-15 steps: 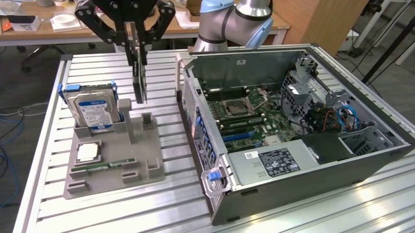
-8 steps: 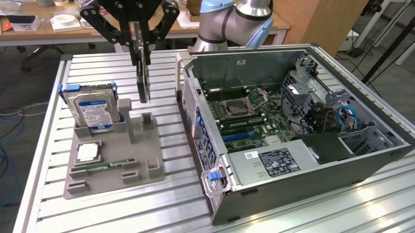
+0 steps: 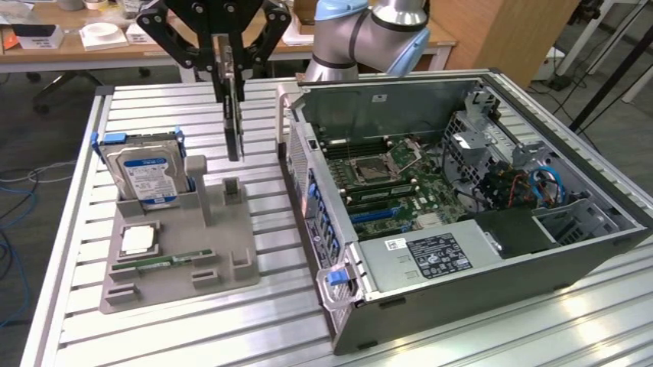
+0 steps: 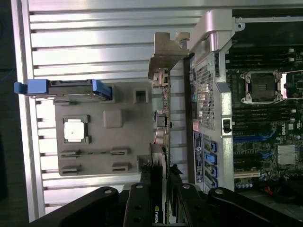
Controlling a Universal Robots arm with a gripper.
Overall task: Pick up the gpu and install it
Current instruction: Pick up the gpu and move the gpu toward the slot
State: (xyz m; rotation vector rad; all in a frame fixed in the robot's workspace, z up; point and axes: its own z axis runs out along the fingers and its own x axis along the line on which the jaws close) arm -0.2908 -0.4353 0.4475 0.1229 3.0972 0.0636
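gpu point(image 4: 163, 94) partly behind gripper point(image 4: 161, 171)

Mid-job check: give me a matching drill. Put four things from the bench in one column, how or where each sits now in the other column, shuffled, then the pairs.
Things
1. gpu
2. hard drive
3. processor chip
4. computer case

States
A. lying flat in a recess of the grey holder
B. open on its side, on the exterior view's right
C. clamped in the pincer, hanging on edge above the bench
D. standing upright in the holder, blue rails on its sides

Pairs: 1-C, 2-D, 3-A, 4-B
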